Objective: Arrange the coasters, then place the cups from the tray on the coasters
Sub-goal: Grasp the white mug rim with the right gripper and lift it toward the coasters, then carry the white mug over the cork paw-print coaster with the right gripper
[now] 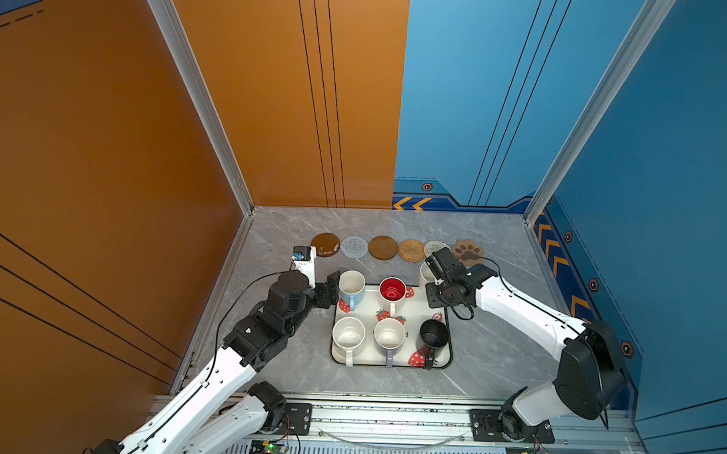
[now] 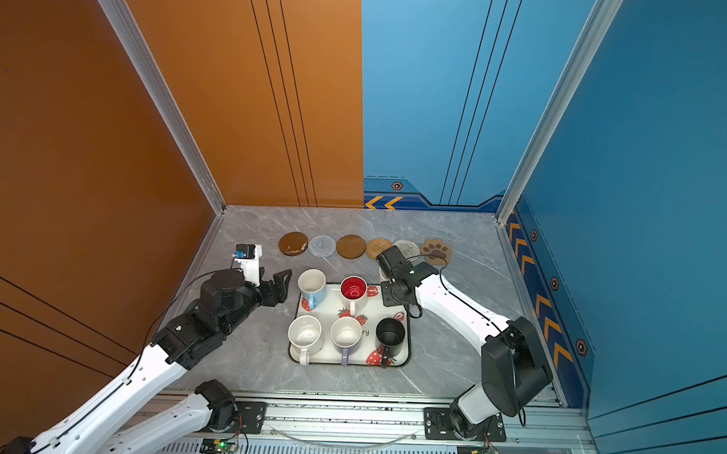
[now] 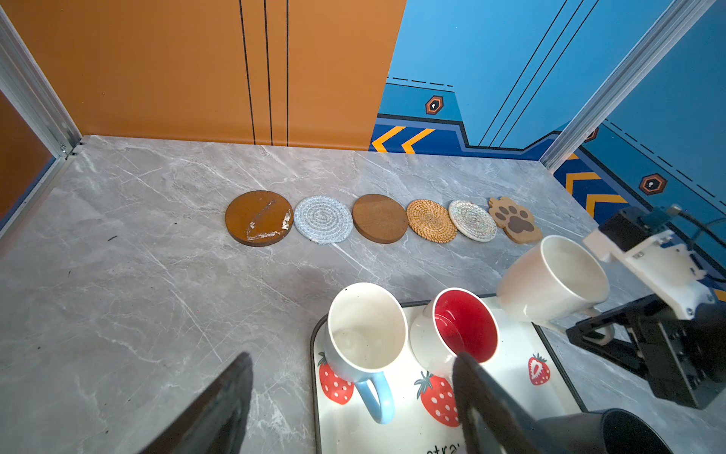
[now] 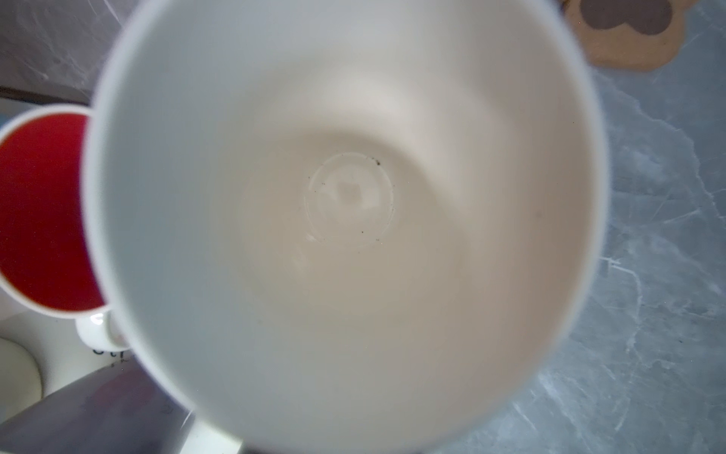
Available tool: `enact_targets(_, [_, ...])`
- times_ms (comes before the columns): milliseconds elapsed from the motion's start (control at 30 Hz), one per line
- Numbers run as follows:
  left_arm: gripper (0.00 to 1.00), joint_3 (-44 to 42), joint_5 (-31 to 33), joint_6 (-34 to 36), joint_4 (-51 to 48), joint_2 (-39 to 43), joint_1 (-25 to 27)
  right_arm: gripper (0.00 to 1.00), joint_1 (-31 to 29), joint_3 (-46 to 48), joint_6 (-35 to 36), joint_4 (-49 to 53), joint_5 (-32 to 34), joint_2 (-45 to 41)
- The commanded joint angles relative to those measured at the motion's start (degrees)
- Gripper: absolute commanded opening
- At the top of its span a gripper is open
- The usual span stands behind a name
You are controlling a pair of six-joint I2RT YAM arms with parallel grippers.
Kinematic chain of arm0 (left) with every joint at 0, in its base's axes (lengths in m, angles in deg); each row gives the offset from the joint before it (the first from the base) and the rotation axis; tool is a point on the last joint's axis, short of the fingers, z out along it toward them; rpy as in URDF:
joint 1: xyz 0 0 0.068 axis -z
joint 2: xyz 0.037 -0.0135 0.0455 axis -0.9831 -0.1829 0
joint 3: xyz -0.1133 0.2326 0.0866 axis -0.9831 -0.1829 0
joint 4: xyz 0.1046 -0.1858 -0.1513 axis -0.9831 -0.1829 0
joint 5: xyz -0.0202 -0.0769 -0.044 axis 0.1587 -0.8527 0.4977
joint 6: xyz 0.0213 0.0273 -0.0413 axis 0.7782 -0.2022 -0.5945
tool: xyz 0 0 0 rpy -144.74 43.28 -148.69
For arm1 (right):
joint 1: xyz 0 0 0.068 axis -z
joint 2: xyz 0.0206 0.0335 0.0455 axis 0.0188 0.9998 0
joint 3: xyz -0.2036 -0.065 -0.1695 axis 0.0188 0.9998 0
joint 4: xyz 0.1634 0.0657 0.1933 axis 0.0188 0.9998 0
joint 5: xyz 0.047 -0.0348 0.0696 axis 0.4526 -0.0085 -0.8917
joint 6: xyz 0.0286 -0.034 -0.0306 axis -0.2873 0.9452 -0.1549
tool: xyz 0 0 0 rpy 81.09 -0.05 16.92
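Left fingers [image 3: 226, 397]: I held them spread wide and empty at the far left corner of the tray [image 1: 370, 307]. They were just beside the light blue mug [image 1: 351, 288], and a top view showed a gap between us.
Right fingers [image 3: 636, 342]: I had them pinched narrow on the handle of the cream white mug [image 3: 542, 283], and they gripped nothing else.
Cream white mug: It was at the tray's far right corner, between the tray and the line of coasters, nearest the second woven round coaster. My right wrist view looked straight down into it, and it was empty. I could not tell whether its base was clear of the tray's rim.
Tray: It lay on the table [image 1: 495, 345] and carried five upright mugs.
Far row: The light blue mug stood beside the red-lined mug [image 1: 392, 291].
Near row: The speckled white mug [image 1: 348, 337], the lavender mug [image 1: 389, 335] and the black mug [image 1: 433, 334] stood side by side.
Mug insides: Every one I could see into was empty.
Coasters: Six lay in one line along the far side of the table, all bare. From left to right they were a brown disc [image 1: 325, 244], a woven round [image 1: 354, 247], a second brown disc [image 1: 382, 248], a rattan round [image 1: 411, 250], a second woven round [image 3: 471, 220], then the paw-print coaster.
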Motion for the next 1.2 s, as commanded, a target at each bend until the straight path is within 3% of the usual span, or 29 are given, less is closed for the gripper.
enact_targets(0, [0.80,-1.0,-0.7,0.4,0.9,0.5,-0.5,0.00,1.9,-3.7,2.1,0.1,0.8,-2.4])
enact_targets(367, [0.80,-1.5,-0.6,0.4,0.4,1.6,-1.3,0.00,13.0,-11.8,6.2,1.0,-0.6,1.5])
enact_targets(833, [0.80,-1.4,-1.0,0.2,-0.1,2.0,-2.0,0.00,26.1,-25.5,8.4,0.1,-3.0,16.1])
enact_targets(1167, [0.80,-1.0,-0.4,0.0,-0.8,2.2,-2.2,0.00,28.7,-33.3,10.1,0.3,-3.5,25.9])
